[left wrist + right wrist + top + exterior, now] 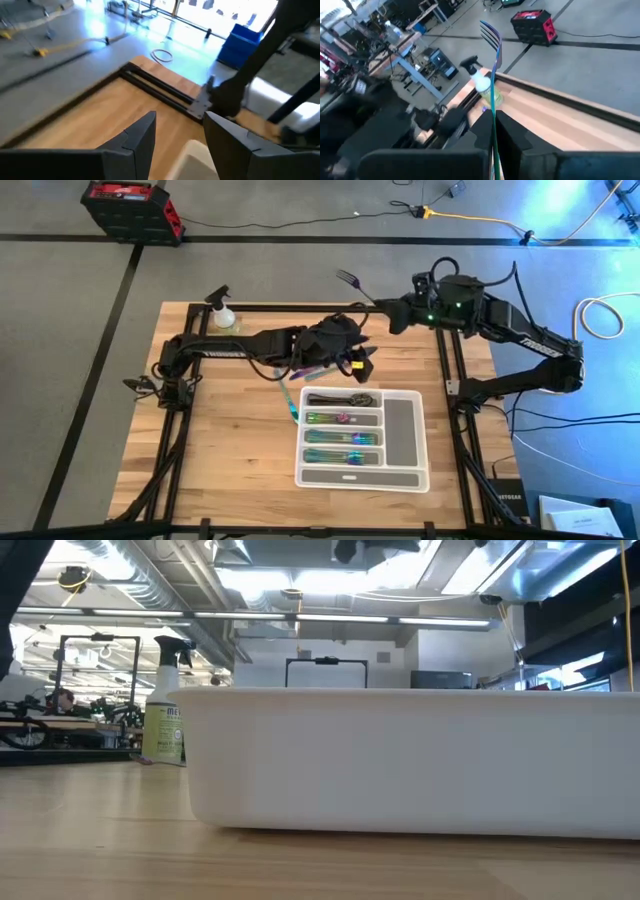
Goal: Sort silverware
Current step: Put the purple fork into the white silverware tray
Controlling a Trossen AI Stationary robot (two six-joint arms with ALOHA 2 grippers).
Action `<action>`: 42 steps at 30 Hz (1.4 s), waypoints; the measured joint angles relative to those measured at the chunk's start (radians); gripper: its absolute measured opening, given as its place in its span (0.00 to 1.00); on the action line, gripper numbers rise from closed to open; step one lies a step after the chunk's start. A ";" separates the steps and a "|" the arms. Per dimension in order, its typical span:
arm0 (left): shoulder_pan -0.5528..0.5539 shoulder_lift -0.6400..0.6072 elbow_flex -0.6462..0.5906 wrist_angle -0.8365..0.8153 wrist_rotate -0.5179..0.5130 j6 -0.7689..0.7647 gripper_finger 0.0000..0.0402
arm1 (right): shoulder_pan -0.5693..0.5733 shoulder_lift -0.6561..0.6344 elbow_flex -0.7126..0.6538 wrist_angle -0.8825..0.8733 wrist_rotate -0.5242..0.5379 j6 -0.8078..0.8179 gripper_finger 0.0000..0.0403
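Observation:
My right gripper [392, 316] hangs over the table's far edge, shut on an iridescent fork [352, 282] whose tines [490, 32] point away from it. My left gripper [366, 362] is open with nothing between its fingers [142, 145], just beyond the far edge of the white tray [402, 428]. Several pieces of silverware [342, 438] lie in the tray's slots. Loose pieces [292, 398] lie on the table by the tray's left end, partly hidden under the left arm. The low view shows the tray's wall [400, 760] and a spray bottle. My right gripper pinches the fork's slim handle [493, 127] between its two shut fingers. It comes roughly level from the table's right. The fork sticks out past the fingertips toward the far left, tines leading, lifted clear of the table.
A yellow-green spray bottle [225, 316] stands at the table's far left edge. A black frame rail [300, 308] runs along the table's far and side edges. Bare wood lies left of and in front of the tray. A red case [132, 208] sits on the floor beyond the table.

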 joint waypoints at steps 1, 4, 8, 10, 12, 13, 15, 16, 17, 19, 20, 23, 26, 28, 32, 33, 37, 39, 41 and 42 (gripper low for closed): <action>0.006 -0.004 0.000 0.000 -0.001 0.031 0.38 | 0.010 -0.006 0.000 -0.012 0.003 0.000 0.00; 0.027 -0.027 -0.001 0.002 -0.003 0.076 0.38 | 0.036 -0.018 0.000 -0.062 0.007 0.003 0.00; 0.055 -0.054 0.002 0.007 -0.004 0.094 0.38 | 0.068 -0.020 0.000 -0.138 0.013 0.028 0.00; 0.068 -0.064 0.001 0.013 -0.003 0.092 0.38 | 0.082 -0.018 0.000 -0.178 0.013 0.028 0.00; 0.080 -0.067 0.001 0.038 -0.003 0.094 0.38 | 0.093 -0.012 0.000 -0.219 0.012 0.028 0.00; 0.085 -0.072 0.001 0.052 -0.003 0.097 0.38 | 0.096 -0.009 0.000 -0.234 0.009 0.028 0.00; 0.092 -0.077 0.001 0.087 -0.004 0.115 0.38 | 0.096 -0.001 -0.001 -0.243 -0.009 0.027 0.00; 0.094 -0.078 0.002 0.103 -0.004 0.122 0.38 | 0.096 0.000 -0.001 -0.243 -0.021 0.027 0.00; 0.097 -0.079 0.002 0.115 -0.003 0.135 0.38 | 0.096 0.001 -0.001 -0.247 -0.032 0.026 0.00; 0.098 -0.079 0.001 0.125 -0.003 0.146 0.38 | 0.096 0.006 -0.001 -0.244 -0.033 0.024 0.00; 0.098 -0.078 0.001 0.126 -0.003 0.146 0.38 | 0.096 0.007 -0.001 -0.247 -0.029 0.024 0.00; 0.097 -0.080 0.001 0.140 -0.003 0.146 0.38 | 0.094 0.007 -0.001 -0.268 0.017 0.025 0.00; 0.085 -0.091 0.001 0.139 -0.003 0.212 0.38 | 0.093 -0.006 -0.001 -0.320 0.104 0.029 0.00; 0.075 -0.096 0.001 0.121 -0.003 0.289 0.38 | 0.093 -0.033 0.001 -0.347 0.204 0.071 0.00; 0.054 -0.096 0.001 0.041 -0.017 0.463 0.38 | 0.093 -0.116 0.011 -0.305 0.342 0.108 0.00; 0.050 -0.095 0.001 0.027 -0.030 0.488 0.38 | 0.093 -0.130 0.011 -0.291 0.345 0.108 0.00; 0.042 -0.090 0.001 0.010 -0.063 0.559 0.38 | 0.093 -0.163 0.011 -0.243 0.307 0.130 0.00; 0.042 -0.078 0.001 0.012 -0.063 0.601 0.38 | 0.094 -0.163 0.011 -0.233 0.276 0.175 0.00; 0.046 -0.066 0.001 0.006 -0.063 0.673 0.38 | 0.094 -0.155 0.010 -0.206 0.242 0.200 0.00; 0.048 -0.056 0.001 -0.003 -0.061 0.714 0.38 | 0.094 -0.149 0.010 -0.175 0.226 0.204 0.00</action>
